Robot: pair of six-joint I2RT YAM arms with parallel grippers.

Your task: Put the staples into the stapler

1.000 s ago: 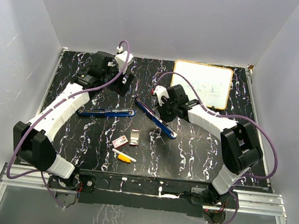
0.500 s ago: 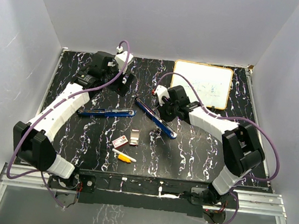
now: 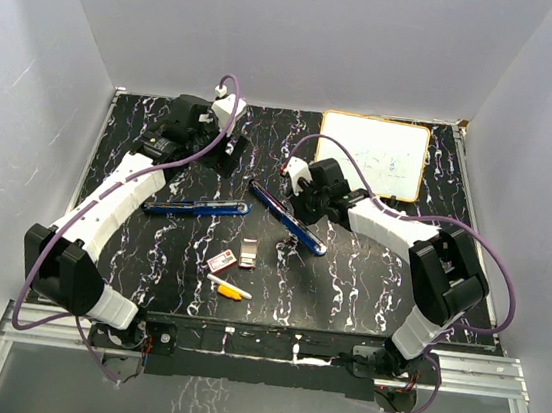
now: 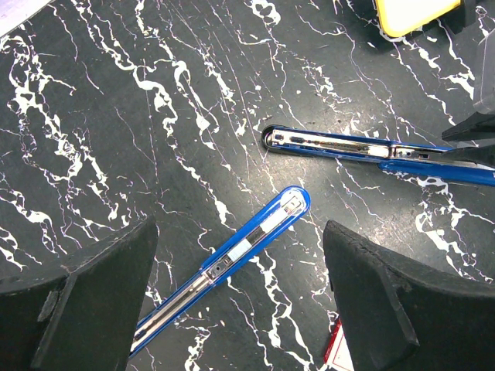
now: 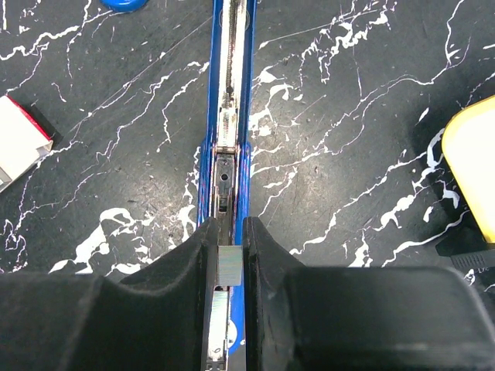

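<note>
The staple strip (image 5: 230,267) is clamped between the closed fingers of the right gripper (image 5: 230,239), at the low centre of the right wrist view. It is in line over the open channel of the blue stapler (image 5: 230,116). Loading seems begun; the strip looks not yet seated. The red-and-white staple box (image 3: 220,260) lies to the lower left. The left gripper (image 4: 240,232) stands wide apart and empty.

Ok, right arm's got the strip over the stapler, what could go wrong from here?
1. The right gripper pinches the staples by a small patch just over the stapler channel; slightly skewed, they could catch a rail or drop beside it.
2. Nothing holds the stapler; the left gripper hangs open, apart, so a push may slide it.
</note>
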